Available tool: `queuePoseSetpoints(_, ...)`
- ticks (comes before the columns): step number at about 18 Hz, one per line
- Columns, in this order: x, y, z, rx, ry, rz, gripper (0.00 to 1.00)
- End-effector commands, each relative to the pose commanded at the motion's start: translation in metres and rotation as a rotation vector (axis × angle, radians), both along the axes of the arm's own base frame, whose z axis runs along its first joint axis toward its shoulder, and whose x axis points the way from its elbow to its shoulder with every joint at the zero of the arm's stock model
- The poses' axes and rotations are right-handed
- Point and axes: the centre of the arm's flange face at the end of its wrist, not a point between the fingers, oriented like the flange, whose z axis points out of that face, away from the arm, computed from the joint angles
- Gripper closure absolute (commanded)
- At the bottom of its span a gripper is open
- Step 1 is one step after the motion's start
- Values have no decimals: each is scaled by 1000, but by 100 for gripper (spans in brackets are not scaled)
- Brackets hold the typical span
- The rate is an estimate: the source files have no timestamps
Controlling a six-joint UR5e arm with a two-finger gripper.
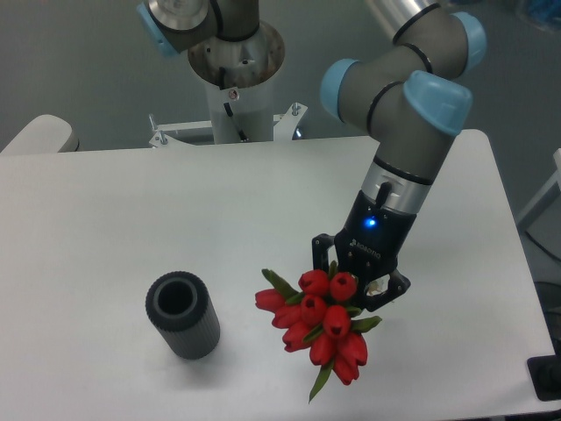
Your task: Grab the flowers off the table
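Note:
The flowers point(320, 323), a bunch of red tulips with a few green leaves, are at the front right of the white table point(131, 219). The flower heads point toward the camera and hide the stems. My gripper point(355, 282) is right behind the blooms with its fingers around the hidden stem end, and appears shut on the bunch. The bunch looks tilted. Whether it rests on the table or hangs above it I cannot tell.
A dark grey ribbed cylinder point(182, 314) stands upright on the table to the left of the flowers. The arm's base point(235, 70) is behind the table's far edge. The table's front edge is close to the flowers.

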Motion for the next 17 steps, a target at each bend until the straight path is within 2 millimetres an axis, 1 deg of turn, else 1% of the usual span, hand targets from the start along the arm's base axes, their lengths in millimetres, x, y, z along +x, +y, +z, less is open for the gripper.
queuePoseSetpoints(5,-3,-2,3,9,-23,20,68)
queuePoseSetpoints(17,-3,-2,5,18,-43,30,68)
